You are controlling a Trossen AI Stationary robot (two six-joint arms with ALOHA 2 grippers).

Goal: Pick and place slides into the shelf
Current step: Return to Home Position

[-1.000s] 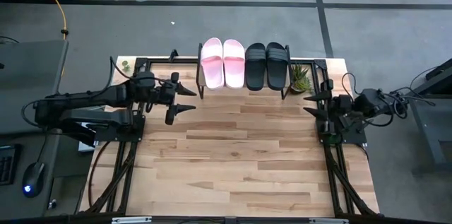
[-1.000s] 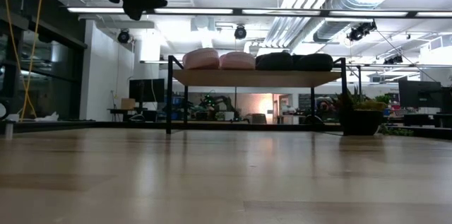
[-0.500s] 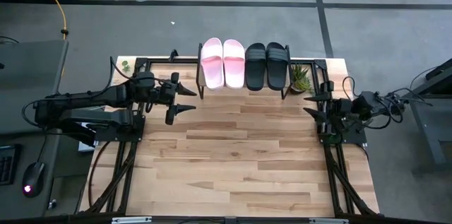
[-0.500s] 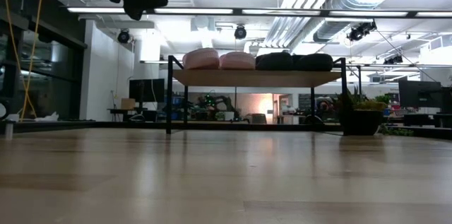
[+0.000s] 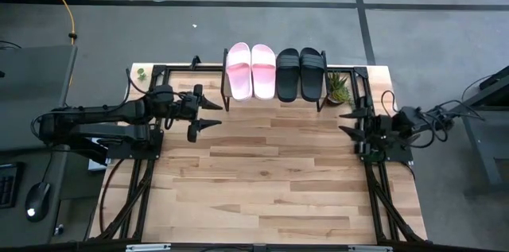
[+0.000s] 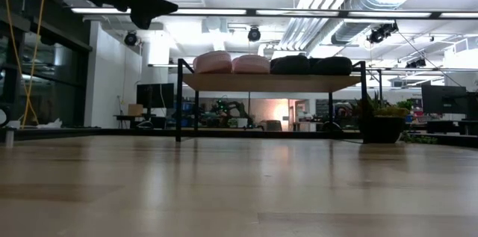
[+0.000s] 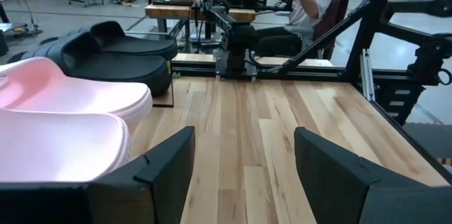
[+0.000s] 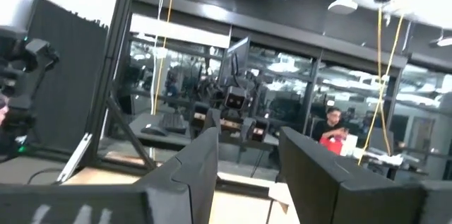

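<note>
Smooth pink slides (image 5: 251, 70) and black slides (image 5: 300, 74) lay side by side atop the shelf (image 6: 272, 82), a pale wood board on thin black legs. The left gripper (image 5: 216, 114) and right gripper (image 5: 343, 122) flanked it, jaws gaping, empty.

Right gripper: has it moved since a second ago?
Yes. In the high view the right gripper has shifted slightly away from the potted plant, toward the near side. It is open.

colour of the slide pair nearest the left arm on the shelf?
Light pink. The pink slides show best in the high view.
</note>
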